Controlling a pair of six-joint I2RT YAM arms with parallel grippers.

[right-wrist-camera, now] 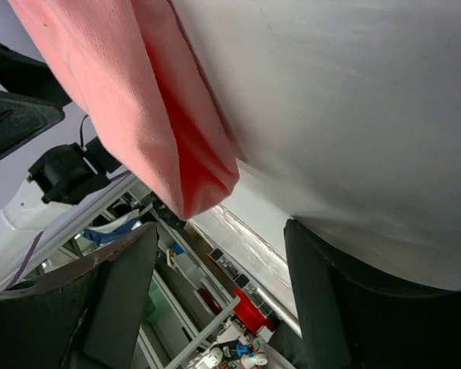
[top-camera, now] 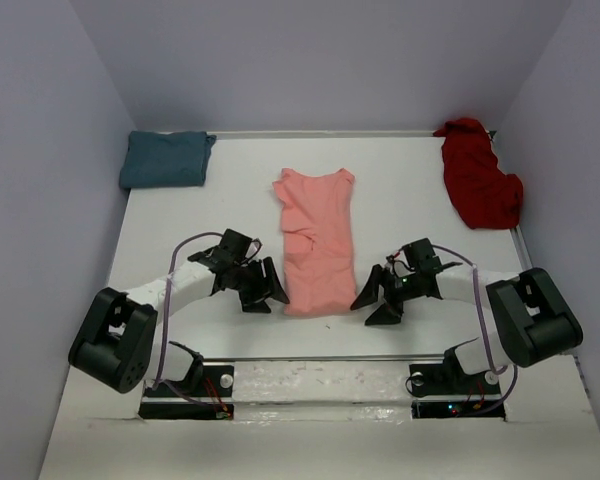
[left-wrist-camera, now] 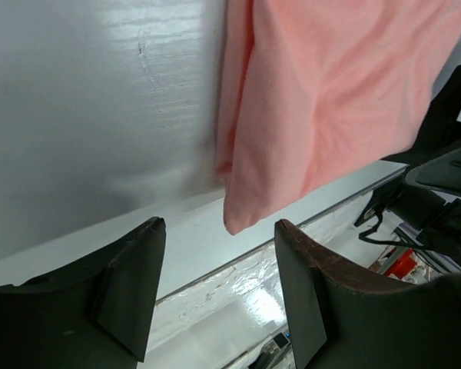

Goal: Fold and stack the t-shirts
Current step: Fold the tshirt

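Both pincers stand open with nothing between their fingers: the left pincer (top-camera: 268, 292) sits just beside the near left corner of the pink shirt (top-camera: 318, 240), and the right pincer (top-camera: 378, 302) just beside its near right corner. Neither touches the cloth.

The surface (top-camera: 230, 200) is white and smooth, glossy along its near edge. Plain pale grey-lilac walls (top-camera: 50, 200) close it in on the left, the far side and the right.

Three shirts lie on it. The pink shirt lies in the middle, folded into a long narrow strip running from near to far, with the collar end far. The teal shirt (top-camera: 165, 158) lies folded as a flat block in the far left corner. The red shirt (top-camera: 477, 180) lies in a crumpled heap in the far right corner, against the right wall. All three lie well apart. Two arms (top-camera: 170, 290) reach in from two bases (top-camera: 185, 385) at the near edge, one pincer on each.

The left wrist view cuts the pink shirt to its near corner, hanging above the gap of the left pincer (left-wrist-camera: 219, 229); part of the right arm shows at the frame edge. The right wrist view likewise shows only the other corner ahead of the right pincer (right-wrist-camera: 221, 229). The clutter past the surface edge there is too blurred to name. How the red shirt's sleeves lie cannot be told.
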